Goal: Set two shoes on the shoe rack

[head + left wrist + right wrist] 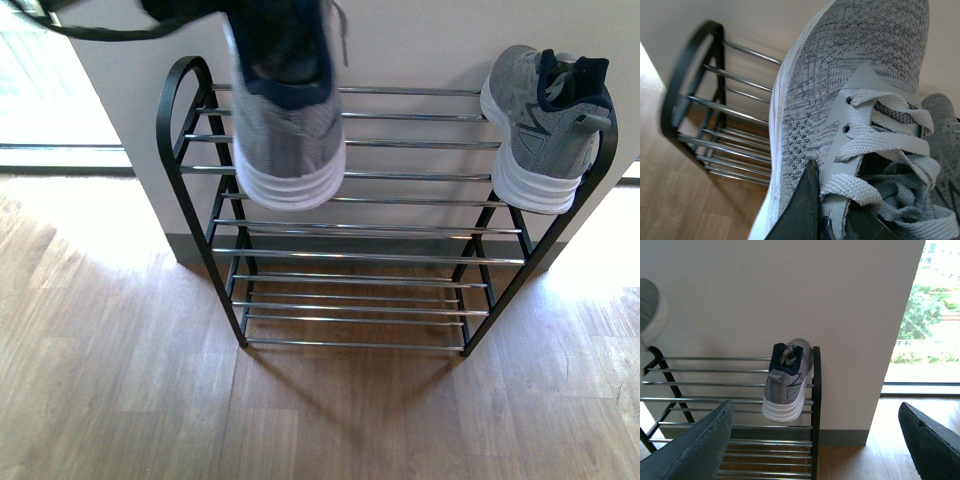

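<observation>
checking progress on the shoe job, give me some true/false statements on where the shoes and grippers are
1. A shoe sits on the top shelf of the rack, at its right end. True.
2. The right gripper holds a shoe. False: it is open and holds nothing.
3. The left gripper grips the second shoe over the rack's left part. True.
4. The rack stands on carpet. False: the floor is wood.
</observation>
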Tool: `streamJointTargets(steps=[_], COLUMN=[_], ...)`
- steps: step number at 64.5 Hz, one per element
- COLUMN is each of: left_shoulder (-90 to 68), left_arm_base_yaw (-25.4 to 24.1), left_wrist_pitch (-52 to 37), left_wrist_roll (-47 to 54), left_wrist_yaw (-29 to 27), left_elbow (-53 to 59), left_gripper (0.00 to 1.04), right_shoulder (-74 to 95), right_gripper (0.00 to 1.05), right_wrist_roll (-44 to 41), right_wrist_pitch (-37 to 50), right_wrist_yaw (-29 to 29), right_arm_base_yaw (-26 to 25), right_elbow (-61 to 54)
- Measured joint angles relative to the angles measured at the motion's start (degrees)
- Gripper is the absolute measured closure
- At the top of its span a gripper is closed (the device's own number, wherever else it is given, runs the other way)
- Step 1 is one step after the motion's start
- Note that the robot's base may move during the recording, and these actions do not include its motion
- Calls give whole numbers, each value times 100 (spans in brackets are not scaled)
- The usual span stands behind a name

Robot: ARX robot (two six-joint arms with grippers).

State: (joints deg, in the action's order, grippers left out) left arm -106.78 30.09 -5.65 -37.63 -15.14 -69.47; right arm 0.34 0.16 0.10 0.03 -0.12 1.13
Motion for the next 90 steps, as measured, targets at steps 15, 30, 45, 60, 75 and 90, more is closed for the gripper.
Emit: streamJointTargets(steps=[15, 30, 45, 60, 75, 90], left_shoulder=[-1950, -3067, -3847, -4450, -4666, -4017], left_arm_base_yaw=[122, 258, 291, 232, 251, 313], left_wrist_pitch=[581, 1165, 1786, 2282, 2500, 2022], left_wrist_roll=[-459, -680, -680, -675, -538, -208], left_wrist_yaw=[647, 1193, 1388, 1473, 1512, 1040], left_elbow=[-2026, -3528, -4715, -5727, -6258, -5499], left_gripper=[103, 103, 103, 103, 81, 42], right_shoulder=[0, 0, 0, -2, -2, -2], right_gripper=[9, 9, 9, 9, 9, 9], right_wrist_roll=[0, 0, 0, 0, 0, 0], right_wrist_pitch=[0, 0, 0, 0, 0, 0], right_wrist_yaw=[-2, -2, 0, -2, -2, -2], right_arm_base_yaw=[0, 0, 0, 0, 2, 0], right_elbow=[0, 0, 0, 0, -2, 0])
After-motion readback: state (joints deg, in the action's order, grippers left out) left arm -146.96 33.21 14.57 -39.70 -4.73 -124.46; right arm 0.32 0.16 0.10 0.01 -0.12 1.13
